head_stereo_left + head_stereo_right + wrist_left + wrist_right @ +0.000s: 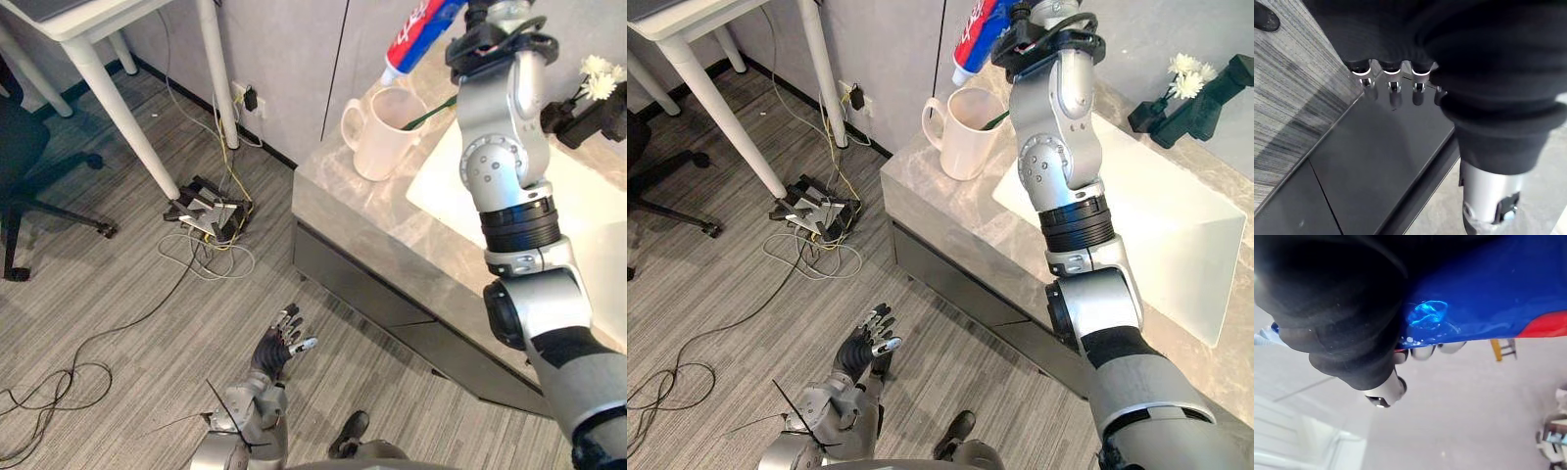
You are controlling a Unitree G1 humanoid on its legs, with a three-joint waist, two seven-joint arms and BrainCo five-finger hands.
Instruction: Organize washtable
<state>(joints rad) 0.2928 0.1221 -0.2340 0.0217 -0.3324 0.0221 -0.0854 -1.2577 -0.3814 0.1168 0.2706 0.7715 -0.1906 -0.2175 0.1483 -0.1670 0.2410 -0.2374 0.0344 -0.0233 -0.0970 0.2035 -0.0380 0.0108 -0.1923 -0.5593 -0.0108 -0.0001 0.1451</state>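
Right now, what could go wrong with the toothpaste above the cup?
The toothpaste tube, gripped by the right hand, points cap-down over the white mug. It might knock the rim or the green toothbrush inside and tip the mug, which stands near the corner of the counter. If it slips, it could miss the mug and fall. The left hand hangs open, too low to help.

Bright, even light; glare glints on the blue tube [1488,289].
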